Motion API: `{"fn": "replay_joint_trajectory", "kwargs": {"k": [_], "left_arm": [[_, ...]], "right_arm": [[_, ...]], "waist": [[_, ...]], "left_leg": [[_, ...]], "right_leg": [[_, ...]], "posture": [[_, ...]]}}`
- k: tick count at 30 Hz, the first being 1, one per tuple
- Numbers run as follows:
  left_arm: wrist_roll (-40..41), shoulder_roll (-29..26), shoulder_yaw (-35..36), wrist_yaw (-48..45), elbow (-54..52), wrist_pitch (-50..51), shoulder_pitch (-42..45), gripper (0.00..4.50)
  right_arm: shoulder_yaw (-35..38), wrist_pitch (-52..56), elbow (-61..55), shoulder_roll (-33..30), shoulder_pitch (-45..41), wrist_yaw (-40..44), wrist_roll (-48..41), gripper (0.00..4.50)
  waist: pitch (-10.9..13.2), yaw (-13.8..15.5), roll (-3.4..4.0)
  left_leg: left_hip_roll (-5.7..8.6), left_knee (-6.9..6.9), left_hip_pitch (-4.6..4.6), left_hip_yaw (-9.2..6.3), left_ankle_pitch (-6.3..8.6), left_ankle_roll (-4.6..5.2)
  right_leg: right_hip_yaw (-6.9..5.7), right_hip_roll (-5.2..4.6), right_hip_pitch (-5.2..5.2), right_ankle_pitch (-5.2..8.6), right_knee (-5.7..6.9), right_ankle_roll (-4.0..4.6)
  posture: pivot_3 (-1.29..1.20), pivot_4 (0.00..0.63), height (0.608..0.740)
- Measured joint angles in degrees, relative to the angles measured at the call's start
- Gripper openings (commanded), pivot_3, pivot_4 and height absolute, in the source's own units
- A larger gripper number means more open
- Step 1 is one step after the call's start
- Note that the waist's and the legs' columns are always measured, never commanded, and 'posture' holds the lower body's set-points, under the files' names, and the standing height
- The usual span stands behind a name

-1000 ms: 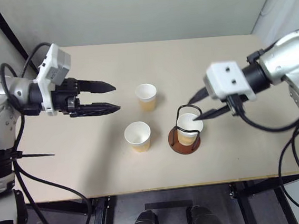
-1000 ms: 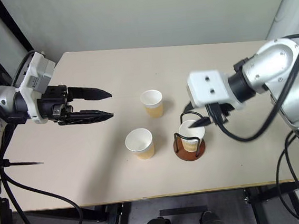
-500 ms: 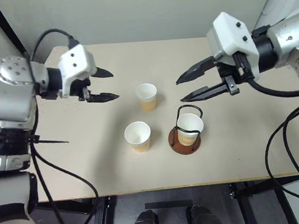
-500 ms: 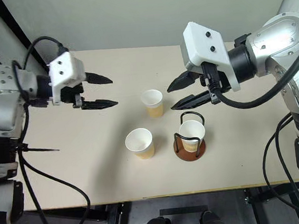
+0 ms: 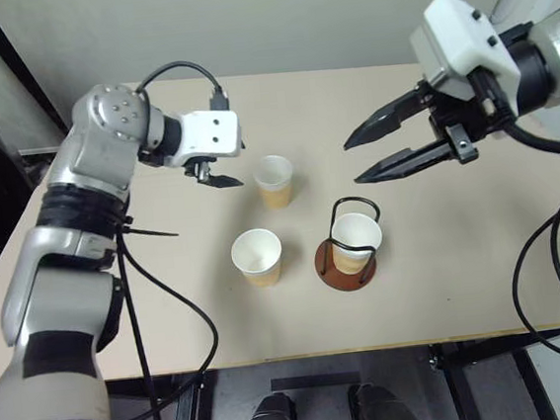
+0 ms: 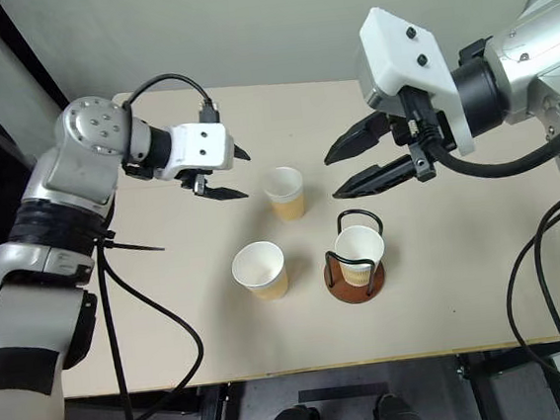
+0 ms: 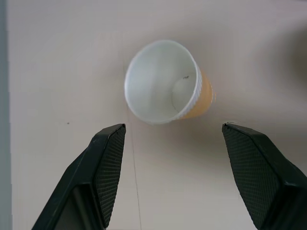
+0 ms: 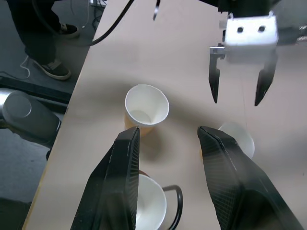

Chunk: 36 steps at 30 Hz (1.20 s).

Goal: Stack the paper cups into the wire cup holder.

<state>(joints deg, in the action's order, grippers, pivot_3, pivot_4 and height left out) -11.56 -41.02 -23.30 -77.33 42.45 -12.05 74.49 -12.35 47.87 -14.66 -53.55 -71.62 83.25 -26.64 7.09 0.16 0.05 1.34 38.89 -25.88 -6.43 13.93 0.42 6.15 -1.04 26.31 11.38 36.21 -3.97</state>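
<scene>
The three tan paper cups (image 5: 275,182) (image 5: 258,257) (image 5: 355,242) look matt outside, smooth white within. The wire cup holder (image 5: 345,261) has thin glossy black wire over a reddish-brown disc base — wood-like. The beige table (image 5: 444,264) is smooth and matt. Black fingers (image 7: 108,167) carry a fine cross-hatched texture — dull plastic.

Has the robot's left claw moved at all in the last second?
Yes. The left gripper, jaws open, has swung in toward the far paper cup and now hangs right beside it; earlier it was well off to that cup's left.
</scene>
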Motion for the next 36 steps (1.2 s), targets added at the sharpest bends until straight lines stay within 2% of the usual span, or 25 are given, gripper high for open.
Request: {"fn": "replay_joint_trajectory", "kwargs": {"k": [2,7,15,26,29,36], "left_arm": [[-1.9,1.1,-1.2,-0.2,2.1,-2.4,1.2,3.47],[-5.7,2.7,-2.5,1.2,7.3,-5.5,3.5,3.47],[-7.2,7.1,-2.6,1.4,11.1,-7.7,4.0,3.47],[-11.1,10.2,-3.9,4.0,16.0,-10.9,4.0,3.47],[-12.0,11.0,-4.2,5.2,17.7,-11.8,4.0,2.94],[-12.3,12.3,-4.0,4.9,21.7,-12.5,4.3,0.48]], "right_arm": [[-0.2,-0.1,0.6,-0.2,-0.3,0.2,0.1,1.93],[-0.3,-0.4,1.3,-0.6,-0.4,0.8,0.7,1.93],[-0.7,-1.0,2.1,-0.6,-0.8,1.2,1.1,1.93],[-1.1,-0.9,1.5,-1.4,-0.6,0.9,1.1,1.93],[-1.1,-0.9,1.3,-1.6,-0.3,0.6,1.1,1.98],[-1.1,-1.1,1.3,-1.9,0.8,0.5,1.2,1.98]], "waist": [[0.0,0.1,0.0],[0.0,0.0,0.01],[0.0,0.4,0.01],[0.0,0.4,0.01],[0.0,0.4,0.0],[0.0,0.4,0.0]], "left_leg": [[-0.02,0.12,-0.19,-0.08,-0.16,-0.29],[-0.01,0.11,-0.25,-0.08,-0.14,-0.26],[0.08,0.24,-0.35,-0.11,-0.12,-0.23],[0.08,0.33,-0.37,-0.13,-0.16,-0.26],[0.09,0.37,-0.37,-0.13,-0.16,-0.26],[0.05,0.49,-0.41,-0.17,-0.16,-0.25]], "right_leg": [[0.02,-0.03,0.11,-0.04,-0.02,-0.07],[0.02,-0.07,0.12,-0.06,-0.15,-0.13],[-0.09,-0.1,0.12,-0.11,-0.19,-0.22],[-0.1,-0.07,0.13,-0.15,-0.1,-0.3],[-0.11,-0.06,0.12,-0.16,-0.08,-0.32],[-0.06,-0.1,0.13,-0.19,-0.03,-0.37]], "posture": [[0.0,0.15,0.74],[0.0,0.15,0.74],[0.0,0.15,0.74],[0.0,0.15,0.74],[0.0,0.15,0.74],[0.0,0.15,0.74]]}}
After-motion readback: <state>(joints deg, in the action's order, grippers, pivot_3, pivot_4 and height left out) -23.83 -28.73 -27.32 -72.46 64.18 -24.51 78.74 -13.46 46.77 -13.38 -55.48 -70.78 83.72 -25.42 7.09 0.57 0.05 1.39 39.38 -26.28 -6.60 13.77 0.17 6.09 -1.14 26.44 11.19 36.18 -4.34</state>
